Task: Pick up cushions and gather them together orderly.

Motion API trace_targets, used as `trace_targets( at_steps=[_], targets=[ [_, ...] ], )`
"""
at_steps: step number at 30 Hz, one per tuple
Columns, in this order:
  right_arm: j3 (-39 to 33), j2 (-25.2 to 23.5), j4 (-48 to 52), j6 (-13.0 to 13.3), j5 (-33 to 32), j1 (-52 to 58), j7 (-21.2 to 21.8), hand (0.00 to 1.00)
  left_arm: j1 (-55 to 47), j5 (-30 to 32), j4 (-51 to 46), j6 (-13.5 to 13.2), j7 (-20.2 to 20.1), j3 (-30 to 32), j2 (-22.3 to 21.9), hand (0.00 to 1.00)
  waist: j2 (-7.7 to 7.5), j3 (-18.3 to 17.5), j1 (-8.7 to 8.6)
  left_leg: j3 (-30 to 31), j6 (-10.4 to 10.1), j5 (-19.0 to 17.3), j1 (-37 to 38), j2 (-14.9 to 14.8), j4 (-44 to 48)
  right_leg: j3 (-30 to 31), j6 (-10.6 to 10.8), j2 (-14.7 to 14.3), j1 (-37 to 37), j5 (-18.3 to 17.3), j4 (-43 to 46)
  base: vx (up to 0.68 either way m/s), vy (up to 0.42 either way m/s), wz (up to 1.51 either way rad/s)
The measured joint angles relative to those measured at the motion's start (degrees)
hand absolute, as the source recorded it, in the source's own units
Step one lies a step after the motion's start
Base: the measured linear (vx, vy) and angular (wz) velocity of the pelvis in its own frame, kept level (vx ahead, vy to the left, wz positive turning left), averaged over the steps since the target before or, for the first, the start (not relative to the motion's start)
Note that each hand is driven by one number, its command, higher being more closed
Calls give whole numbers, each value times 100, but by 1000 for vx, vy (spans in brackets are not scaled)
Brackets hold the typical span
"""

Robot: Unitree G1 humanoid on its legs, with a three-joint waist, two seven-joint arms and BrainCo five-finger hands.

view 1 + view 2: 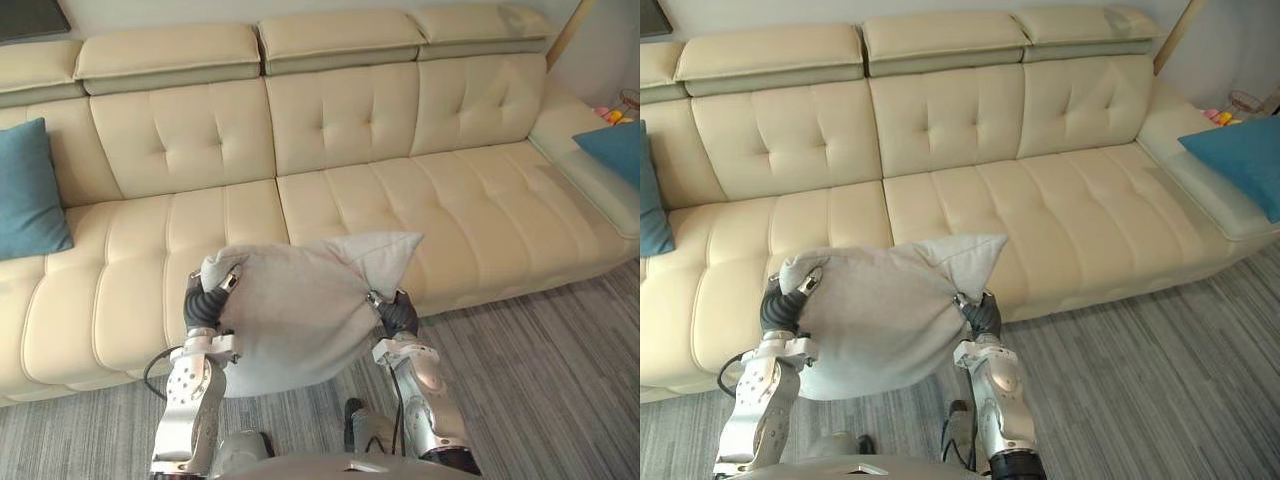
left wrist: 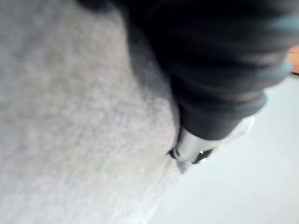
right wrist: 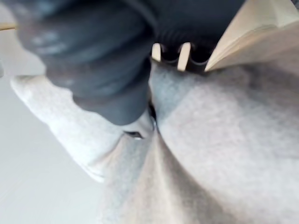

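Seen from the head cameras, a grey cushion (image 1: 290,320) hangs just in front of the cream sofa (image 1: 450,220). The left hand (image 1: 205,303) clutches its upper corner and the right hand (image 1: 397,315) grips the opposite edge. A teal cushion (image 1: 28,190) leans at the sofa's left end, and a second teal cushion (image 1: 612,148) lies at the right end. In the left wrist view, a fingertip (image 2: 189,151) digs into grey fabric. In the right wrist view, the cloth is bunched and pinched beneath the hand's dark cover.

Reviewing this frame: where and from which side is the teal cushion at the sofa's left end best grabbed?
The teal cushion stands upright against the backrest. Probably best to pinch its exposed top right corner, coming from the front over the seat.
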State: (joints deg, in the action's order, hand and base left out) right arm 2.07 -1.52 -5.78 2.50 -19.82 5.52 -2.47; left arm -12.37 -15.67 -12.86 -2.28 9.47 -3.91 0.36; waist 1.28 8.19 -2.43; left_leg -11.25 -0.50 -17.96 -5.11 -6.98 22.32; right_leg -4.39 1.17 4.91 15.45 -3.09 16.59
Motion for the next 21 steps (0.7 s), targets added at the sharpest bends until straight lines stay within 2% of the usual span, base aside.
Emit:
trace_targets(
  at_steps=[2, 3, 4, 5, 6, 7, 9, 11, 14, 16, 17, 19, 20, 21],
  targets=[
    [0, -5, 0, 0, -1, -11, 5, 100, 35, 0, 2, -1, 12, -5, 45, 100, -41, 4, -13, 76, -9, -2, 104, 6, -149, -42, 133, -63, 97, 184, -527, 110, -128, 35],
    [-5, -4, 0, -2, -1, -15, 4, 100, 34, 0, 18, 0, 12, -16, 93, 100, -55, 10, -51, 190, -100, -55, 210, 15, -203, -96, 161, -61, 162, 333, -776, 170, -197, 49],
    [-3, -2, 2, -2, -1, -6, 5, 100, 27, 0, 25, 0, 11, -30, 143, 100, -153, -43, -104, 302, -224, -123, 320, 63, -242, -95, 140, -35, 184, 467, -848, 258, -285, 64],
    [-5, 25, 7, -1, -1, 11, 4, 100, 27, 0, 51, 0, 10, -70, 150, 100, -147, -47, -156, 413, -329, -182, 411, 55, -251, -106, 113, -45, 131, 811, -734, 300, -243, 63],
    [-23, 140, 12, -1, -3, 43, 5, 100, 11, 1, 149, 0, 4, -159, 71, 100, 145, -79, -153, 565, -414, -240, 545, -169, -364, -275, 84, -218, 47, 693, -591, 422, -262, 48],
    [-32, 246, 47, 0, -4, 81, 5, 100, -32, 1, 155, -2, 0, -261, -15, 100, 292, -170, -129, 652, -483, -130, 626, -280, -543, -405, 38, -327, 70, 514, -501, 392, -172, 34],
    [-56, 290, 71, -1, -8, 78, 4, 100, -6, -3, 162, -5, -2, -319, -79, 100, 325, -199, -130, 958, -619, 224, 606, -416, -541, -571, -129, -459, 14, 371, -395, 400, -185, 18],
    [-165, 315, 277, 0, -11, 162, 4, 100, 85, -15, 187, -7, -19, -406, -91, 100, 327, -202, -190, 1194, -858, 478, 492, -504, -337, -754, -238, -523, -183, 282, -567, 404, -193, 30],
    [-338, 483, 561, 35, -17, 275, -2, 100, 233, -50, 296, -7, -109, -534, -133, 100, 328, -204, -237, 1237, -1081, 917, 58, -527, 722, -887, -281, -533, -613, 258, -936, 314, -80, 25],
    [-338, 550, 596, 34, -18, 289, -10, 100, 244, -51, 333, -7, -123, -545, -125, 100, 326, -203, -225, 1161, -1058, 959, -79, -546, 1093, -850, -288, -511, -793, 259, -1061, 186, 7, -5],
    [-347, 563, 660, 33, -17, 293, -45, 100, 264, -52, 369, -7, -113, -540, -163, 100, 332, -207, -196, 939, -974, 768, -193, -569, 1395, -793, -288, -484, -1013, 259, -1210, 186, 62, -11],
    [-361, 545, 722, 48, -18, 291, -77, 100, 293, -52, 369, -7, -110, -530, -170, 100, 327, -204, -153, 688, -803, 516, -324, -564, 1338, -730, -287, -429, -1150, 260, -1287, 161, 114, -5],
    [-381, 534, 721, 80, -18, 271, -88, 100, 336, -52, 370, -7, -110, -531, -167, 100, 315, -205, -98, 510, -593, 344, -544, -539, 1106, -695, -284, -335, -1249, 260, -1351, 77, 194, 5],
    [-379, 525, 715, 80, -18, 244, -134, 100, 348, -51, 369, -7, -109, -530, -169, 100, 311, -205, -56, 477, -532, 291, -681, -495, 807, -673, -278, -254, -1277, 264, -1349, 61, 215, 3]
  ],
)
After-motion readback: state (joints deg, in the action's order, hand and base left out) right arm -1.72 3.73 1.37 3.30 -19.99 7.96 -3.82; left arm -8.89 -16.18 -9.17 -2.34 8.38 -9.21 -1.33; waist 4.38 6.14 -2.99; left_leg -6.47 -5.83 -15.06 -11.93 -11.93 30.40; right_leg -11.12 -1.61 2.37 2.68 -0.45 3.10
